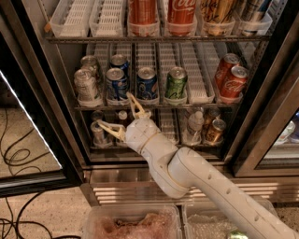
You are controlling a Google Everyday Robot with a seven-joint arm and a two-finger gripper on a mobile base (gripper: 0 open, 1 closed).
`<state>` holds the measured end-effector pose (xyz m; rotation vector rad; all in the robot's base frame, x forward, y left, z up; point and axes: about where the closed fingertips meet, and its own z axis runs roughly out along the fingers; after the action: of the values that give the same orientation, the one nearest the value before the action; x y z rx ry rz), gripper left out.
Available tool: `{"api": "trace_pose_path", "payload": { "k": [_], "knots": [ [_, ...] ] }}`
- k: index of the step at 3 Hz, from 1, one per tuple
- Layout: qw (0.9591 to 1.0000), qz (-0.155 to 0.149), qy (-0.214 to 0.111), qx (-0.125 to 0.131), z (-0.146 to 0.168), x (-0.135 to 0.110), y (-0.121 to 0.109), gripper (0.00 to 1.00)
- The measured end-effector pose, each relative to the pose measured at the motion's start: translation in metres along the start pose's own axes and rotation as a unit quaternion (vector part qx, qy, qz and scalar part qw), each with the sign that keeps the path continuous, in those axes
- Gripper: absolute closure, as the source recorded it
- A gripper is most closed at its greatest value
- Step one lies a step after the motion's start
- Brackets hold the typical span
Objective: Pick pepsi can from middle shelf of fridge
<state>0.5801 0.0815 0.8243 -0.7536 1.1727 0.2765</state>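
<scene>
The pepsi can is a short blue aluminium cylinder with a silver top. It stands upright in a white slotted plastic lane near the left end of the middle shelf, which is a thin metal rail. Its label is too small to read, so it's just blue with some lighter markings. A second blue can of the same shape sits in the next lane to its right, then a shiny green can. To the pepsi can's left is a silver can, and there are more cans behind that front row.

The gripper hangs just below and in front of the pepsi can with its two pale tapered fingers splayed wide apart, holding nothing. The upper fingertip pokes up over the shelf rail between the two blue cans, and the lower one points left across the rack underneath. Behind it comes a smooth white rounded arm.

Further right on the same shelf, past a couple of bare ribbed lanes, two red cans show white Coca-Cola script. The rack above has red cans with the same script. The rack below holds small bottles. The fridge is black-framed, with a ribbed stainless base.
</scene>
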Motion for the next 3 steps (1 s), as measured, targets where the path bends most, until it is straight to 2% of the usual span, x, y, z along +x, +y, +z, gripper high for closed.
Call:
{"api": "trace_pose_path", "payload": {
  "k": [1, 2, 3],
  "knots": [
    [1.0000, -0.001, -0.004, -0.001, 0.0076, 0.0007, 0.0001, 0.28],
    [0.9999, -0.006, -0.008, 0.004, 0.0152, -0.0002, -0.0042, 0.18],
    [0.9999, -0.006, -0.008, 0.004, 0.0154, -0.0003, -0.0042, 0.20]
  ]
}}
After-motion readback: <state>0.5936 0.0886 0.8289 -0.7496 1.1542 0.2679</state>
